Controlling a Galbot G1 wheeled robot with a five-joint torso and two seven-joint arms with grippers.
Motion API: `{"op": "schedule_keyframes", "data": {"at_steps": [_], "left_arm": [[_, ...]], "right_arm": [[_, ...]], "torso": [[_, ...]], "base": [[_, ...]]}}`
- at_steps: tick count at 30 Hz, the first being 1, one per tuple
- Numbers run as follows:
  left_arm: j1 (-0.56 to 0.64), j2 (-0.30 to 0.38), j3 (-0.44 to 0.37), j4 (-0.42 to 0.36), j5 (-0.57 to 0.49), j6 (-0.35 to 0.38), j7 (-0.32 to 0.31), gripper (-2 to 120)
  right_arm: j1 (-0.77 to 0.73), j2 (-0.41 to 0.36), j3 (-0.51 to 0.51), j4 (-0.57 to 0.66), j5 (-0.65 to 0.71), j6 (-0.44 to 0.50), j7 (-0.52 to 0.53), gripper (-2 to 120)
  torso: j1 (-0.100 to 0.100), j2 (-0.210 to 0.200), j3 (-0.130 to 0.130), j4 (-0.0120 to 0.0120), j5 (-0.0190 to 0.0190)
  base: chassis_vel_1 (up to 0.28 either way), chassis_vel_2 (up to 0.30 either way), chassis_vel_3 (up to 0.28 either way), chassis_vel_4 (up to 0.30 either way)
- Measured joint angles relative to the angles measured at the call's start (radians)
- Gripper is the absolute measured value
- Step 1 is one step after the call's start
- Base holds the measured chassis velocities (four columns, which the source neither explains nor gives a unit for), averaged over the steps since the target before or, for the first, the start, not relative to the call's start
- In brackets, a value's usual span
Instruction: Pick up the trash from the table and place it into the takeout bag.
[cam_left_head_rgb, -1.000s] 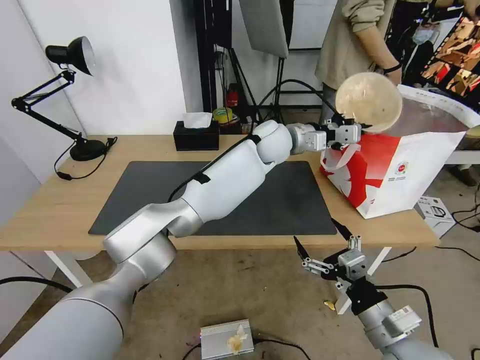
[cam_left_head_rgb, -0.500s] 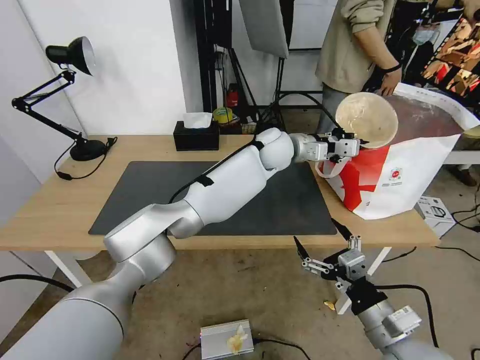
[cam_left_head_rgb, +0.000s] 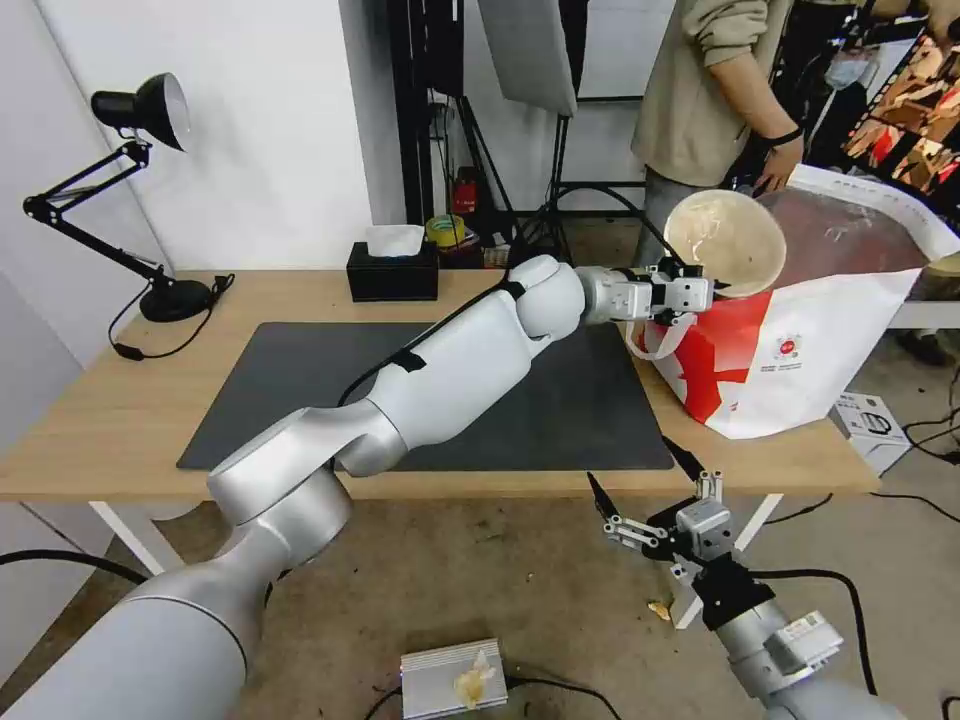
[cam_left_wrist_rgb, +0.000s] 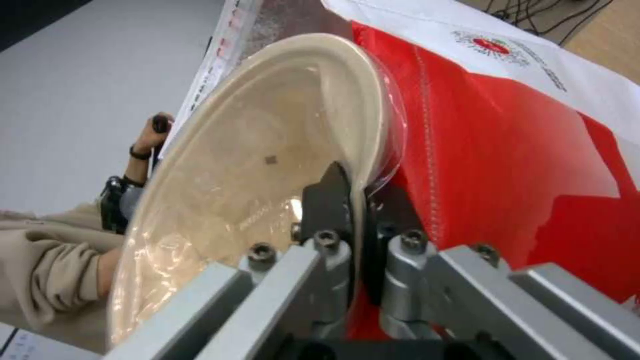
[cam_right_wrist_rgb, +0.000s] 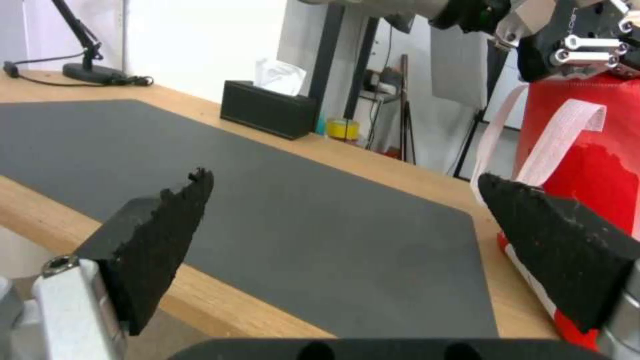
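Placing step: left tool (cam_left_head_rgb: 712, 291) pinches the rim of the beige bowl (cam_left_head_rgb: 727, 240), tilted over the takeout bag (cam_left_head_rgb: 800, 350) mouth, release presumably next; right tool (cam_left_head_rgb: 645, 495) idles wide open above the surface (cam_left_head_rgb: 120, 420).

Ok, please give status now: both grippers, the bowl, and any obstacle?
Left gripper shut on beige bowl, tilted at takeout bag mouth. Right gripper open, parked above table edge. No obstacle seen.

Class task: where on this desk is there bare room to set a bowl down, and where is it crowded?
Free: the dark mat, between the tissue box and the front edge; bare wood between the lamp and mat. Crowded: the right end, where the takeout bag stands and the left gripper holds the beige bowl.
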Motion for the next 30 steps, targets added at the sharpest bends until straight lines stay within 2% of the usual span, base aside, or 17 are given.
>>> {"op": "schedule_keyframes", "data": {"at_steps": [3, 6, 7, 10, 11, 15, 16, 19, 20, 23, 30], "left_arm": [[0.0, 0.0, 0.0, 0.0, 0.001, -0.002, 0.0, 11], [-0.002, 0.0, -0.001, -0.003, 0.002, -0.003, -0.003, 25], [-0.002, 0.0, -0.001, -0.003, 0.002, -0.003, -0.003, 25], [-0.006, 0.0, -0.002, -0.008, 0.005, -0.006, -0.015, 41], [-0.006, 0.0, -0.002, -0.008, 0.005, -0.006, -0.015, 41], [-0.008, 0.0, -0.005, -0.014, 0.007, -0.012, -0.027, 58], [-0.008, 0.0, -0.005, -0.014, 0.007, -0.012, -0.027, 58], [-0.01, 0.0, -0.006, -0.015, 0.014, -0.024, -0.038, 72], [-0.01, 0.0, -0.006, -0.015, 0.014, -0.024, -0.038, 72], [-0.013, -0.001, -0.005, -0.021, 0.02, -0.029, -0.05, 88], [-0.018, -0.001, -0.001, -0.028, 0.024, -0.031, -0.069, 99]], "right_arm": [[0.0, 0.0, 0.0, 0.0, 0.0, 0.0, 0.0, 100], [0.0, 0.0, 0.0, 0.0, 0.0, 0.0, 0.0, 100], [0.0, 0.0, 0.0, 0.0, 0.0, 0.0, 0.0, 100], [0.0, 0.0, 0.0, 0.0, 0.0, 0.0, 0.0, 100], [0.0, 0.0, 0.0, 0.0, 0.0, 0.0, 0.0, 100], [0.0, 0.0, 0.0, 0.0, 0.0, 0.0, 0.0, 100], [0.0, 0.0, 0.0, 0.0, 0.0, 0.0, 0.0, 100], [0.0, 0.0, 0.0, 0.0, 0.0, 0.0, 0.0, 100], [0.0, 0.0, 0.0, 0.0, 0.0, 0.0, 0.0, 100], [0.0, 0.0, 0.0, 0.0, 0.0, 0.0, 0.0, 100], [0.0, 0.0, 0.0, 0.0, 0.0, 0.0, 0.0, 100]], "torso": [[0.0, 0.0, 0.0, 0.0, 0.0], [0.0, 0.0, 0.0, 0.0001, 0.0], [0.0, 0.0, 0.0, 0.0001, 0.0], [0.0, 0.0, 0.0, 0.0, 0.0], [0.0, 0.0, 0.0, 0.0, 0.0], [0.0, 0.0, 0.0, 0.0, 0.0], [0.0, 0.0, 0.0, 0.0, 0.0], [0.0, 0.0, 0.0, 0.0, 0.0], [0.0, 0.0, 0.0, 0.0, 0.0], [0.0, 0.0, 0.0, 0.0, 0.0], [0.0, 0.0, 0.0, 0.0, 0.0]], "base": [[0.0, 0.0, 0.0, 0.0], [0.0, 0.0, 0.0, 0.0], [0.0, 0.0, 0.0, 0.0], [0.0, 0.0, 0.0, 0.0], [0.0, 0.0, 0.0, 0.0], [0.0, 0.0, 0.0, 0.0], [0.0, 0.0, 0.0, 0.0], [0.0, 0.0, 0.0, 0.0], [0.0, 0.0, 0.0, 0.0], [0.0, 0.0, 0.0, 0.0], [0.0, 0.0, 0.0, 0.0]]}}
